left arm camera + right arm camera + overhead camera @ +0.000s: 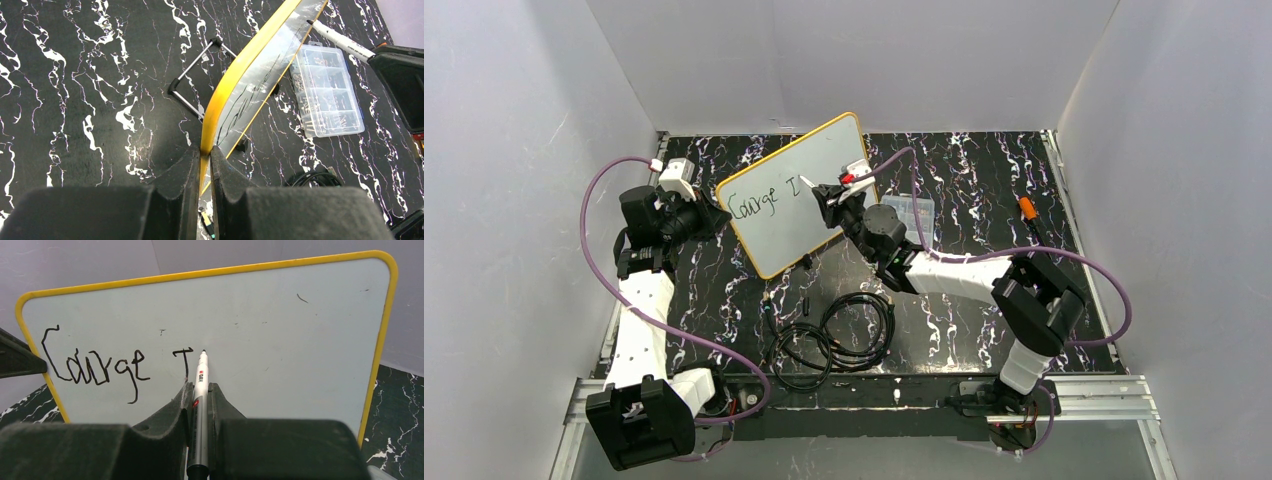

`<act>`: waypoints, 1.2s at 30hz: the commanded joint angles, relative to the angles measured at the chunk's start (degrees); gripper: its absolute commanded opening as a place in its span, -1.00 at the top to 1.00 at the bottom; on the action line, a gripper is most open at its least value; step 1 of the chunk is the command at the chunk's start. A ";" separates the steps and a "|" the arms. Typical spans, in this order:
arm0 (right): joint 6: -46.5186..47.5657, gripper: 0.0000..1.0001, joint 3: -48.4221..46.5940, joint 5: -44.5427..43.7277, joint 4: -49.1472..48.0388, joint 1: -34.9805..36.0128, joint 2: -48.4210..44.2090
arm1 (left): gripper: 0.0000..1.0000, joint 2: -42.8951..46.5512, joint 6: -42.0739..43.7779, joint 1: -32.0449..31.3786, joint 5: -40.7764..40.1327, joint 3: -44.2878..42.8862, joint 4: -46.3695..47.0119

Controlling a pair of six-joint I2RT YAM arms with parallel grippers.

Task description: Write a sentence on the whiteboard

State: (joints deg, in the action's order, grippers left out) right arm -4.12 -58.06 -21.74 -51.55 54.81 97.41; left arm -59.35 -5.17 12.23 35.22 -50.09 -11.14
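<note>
The whiteboard [796, 200], white with a yellow rim, stands tilted up on the table. My left gripper [205, 150] is shut on its yellow edge [227, 87]; in the top view that gripper [721, 216] is at the board's left side. The sentence [95, 367] reads "Courge I" in dark lettering [764, 192]. My right gripper [200, 386] is shut on a white marker [201, 371], whose black tip rests against the board just right of the "I". From above, the right gripper [826, 196] sits in front of the board's middle.
A clear compartmented parts box [911, 213] lies on the table behind the right arm, also seen from the left wrist [327, 92]. Coiled black cables [834, 335] lie near the front. An orange object [1027, 207] sits at the right. A wire stand [192, 75] lies behind the board.
</note>
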 commanded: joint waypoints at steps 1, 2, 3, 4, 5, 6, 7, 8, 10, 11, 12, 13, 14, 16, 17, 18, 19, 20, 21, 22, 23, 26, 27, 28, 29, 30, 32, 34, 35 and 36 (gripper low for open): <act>0.83 0.97 -2.70 0.90 -2.79 -0.14 0.99 | 1.00 0.88 -0.28 -0.31 1.12 -0.09 -0.47; 0.72 0.97 -2.53 0.92 -2.77 -0.14 0.88 | 1.00 0.90 -0.29 -0.33 1.17 -0.10 -0.47; 0.62 0.97 -2.32 0.90 -2.72 -0.14 0.84 | 1.00 0.93 -0.28 -0.36 1.15 -0.10 -0.47; 0.49 0.97 -2.24 0.83 -2.64 -0.14 0.90 | 1.00 0.98 -0.31 -0.34 1.18 -0.10 -0.47; 0.44 0.97 -2.13 0.82 -2.48 -0.14 0.94 | 1.00 0.99 -0.36 -0.30 1.17 -0.08 -0.47; 0.35 0.97 -2.01 0.87 -2.30 -0.14 1.06 | 1.00 0.95 -0.29 -0.36 1.22 -0.10 -0.47; 0.28 0.97 -1.91 0.96 -2.04 -0.14 1.16 | 1.00 0.99 -0.30 -0.36 1.23 -0.07 -0.51; 0.15 0.97 -1.81 0.99 -1.94 -0.14 1.20 | 1.00 0.94 -0.30 -0.37 1.23 -0.10 -0.51; -0.28 0.97 -1.35 1.16 -1.68 -0.14 1.05 | 1.00 1.06 -0.29 -0.44 1.24 -0.03 -0.47; -0.54 0.97 -1.02 1.31 -1.52 -0.14 0.97 | 1.00 1.08 -0.29 -0.45 1.18 -0.01 -0.47; -0.80 0.97 -0.82 1.53 -1.29 -0.14 0.93 | 1.00 1.06 -0.28 -0.41 1.18 -0.01 -0.47; -1.00 0.97 -0.55 1.64 -1.02 -0.14 0.86 | 1.00 1.08 -0.29 -0.40 1.17 -0.02 -0.47; -1.28 0.97 -0.19 1.81 -0.75 -0.14 0.86 | 1.00 1.08 -0.30 -0.43 1.18 -0.01 -0.47; -1.73 0.97 0.55 1.96 -0.51 -0.05 0.73 | 1.00 1.15 -0.28 -0.41 1.12 0.03 -0.51; -1.95 0.97 0.92 1.96 -0.36 -0.05 0.61 | 1.00 1.17 -0.29 -0.42 1.10 -0.01 -0.50; -2.01 0.97 1.27 1.84 -0.27 -0.05 0.47 | 1.00 1.17 -0.28 -0.44 1.11 -0.01 -0.47; -2.11 0.97 1.59 1.68 -0.18 -0.05 0.36 | 1.00 1.17 -0.28 -0.41 1.15 0.00 -0.49; -2.12 0.97 1.83 1.39 -0.14 -0.05 0.26 | 1.00 1.17 -0.28 -0.37 1.13 -0.01 -0.50; -2.04 0.97 2.02 1.02 -0.06 -0.05 0.19 | 1.00 1.17 -0.29 -0.43 1.14 -0.01 -0.49; -2.04 0.97 2.09 0.58 0.03 -0.05 0.01 | 1.00 1.17 -0.28 -0.45 1.15 0.03 -0.49; -2.08 0.97 2.11 0.15 0.12 -0.05 -0.14 | 1.00 1.17 -0.28 -0.39 1.10 0.00 -0.49; -1.82 0.97 2.14 -1.26 0.14 -0.05 -0.35 | 1.00 1.16 -0.28 -0.42 1.09 0.03 -0.47; -1.70 0.97 2.07 -1.54 0.01 -0.05 -0.33 | 1.00 1.17 -0.28 -0.40 1.06 -0.01 -0.47; -1.56 0.97 1.86 -1.83 -0.04 -0.07 -0.32 | 1.00 1.17 -0.30 -0.45 1.03 -0.01 -0.47; -1.38 0.97 1.57 -2.13 -0.04 -0.05 -0.29 | 1.00 1.17 -0.28 -0.42 1.14 0.01 -0.51; -1.21 0.97 1.33 -2.43 -0.11 -0.05 -0.29 | 1.00 1.17 -0.28 -0.45 1.09 -0.01 -0.49; -0.80 0.97 1.05 -2.95 -0.50 -0.05 -0.42 | 1.00 1.08 -0.33 -0.45 1.13 -0.01 -0.49; -0.27 0.97 0.56 -3.42 -0.57 -0.05 -0.59 | 1.00 1.08 -0.28 -0.40 1.11 0.03 -0.47; 0.14 0.97 0.46 -3.55 -0.65 -0.12 -0.72 | 1.00 1.02 -0.28 -0.47 1.09 -0.01 -0.48; 0.39 0.97 0.37 -3.57 -0.70 -0.14 -0.87 | 1.00 0.97 -0.28 -0.40 1.13 -0.06 -0.49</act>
State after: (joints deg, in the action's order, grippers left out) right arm -5.72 -56.21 -22.41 -50.68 54.87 97.95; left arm -59.35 -5.17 12.16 35.05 -50.09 -11.05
